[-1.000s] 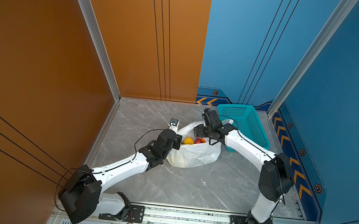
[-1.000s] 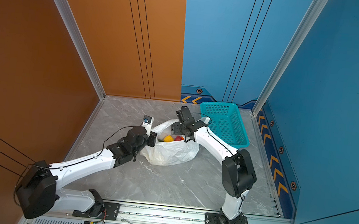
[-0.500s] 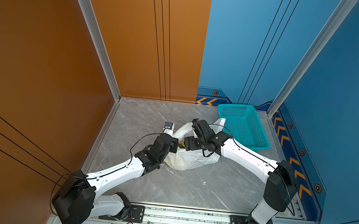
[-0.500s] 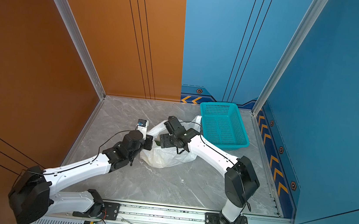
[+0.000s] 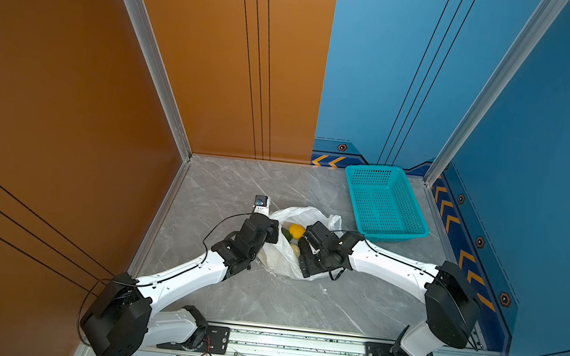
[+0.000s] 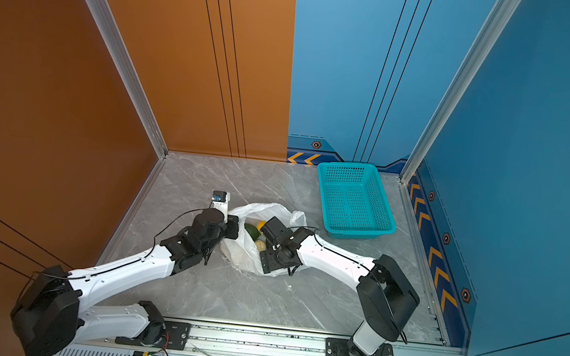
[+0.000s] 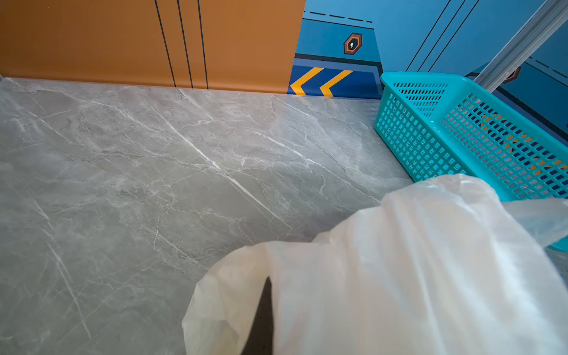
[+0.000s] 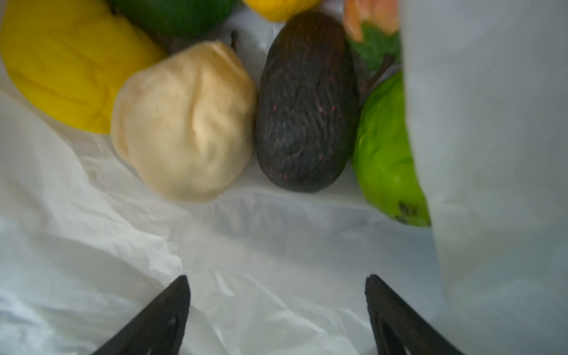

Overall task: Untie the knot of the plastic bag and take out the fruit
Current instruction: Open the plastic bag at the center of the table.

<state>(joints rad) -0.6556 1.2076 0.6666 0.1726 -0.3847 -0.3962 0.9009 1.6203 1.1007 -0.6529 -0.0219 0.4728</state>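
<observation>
My L gripper (image 5: 272, 229) is clenched on the plastic bag (image 5: 276, 259) rim, mid-bench (image 5: 239, 188), w/ mouth wide. My R gripper (image 8: 276, 282) is released, inside bag, nothing held. Next: ease fwd, centre jaws on cream fruit (image 8: 184, 123), close gently, don't pinch film beneath.

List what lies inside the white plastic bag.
Seen inside the plastic bag: cream-white fruit, black fruit, yellow fruit, bright green fruit, dark green fruit. A bag fold covers part of the bright green fruit and anything behind it.

right jaws swung from above plastic bag (image 5: 276, 259) down inside it, toward fruit (image 8: 184, 123)
</observation>
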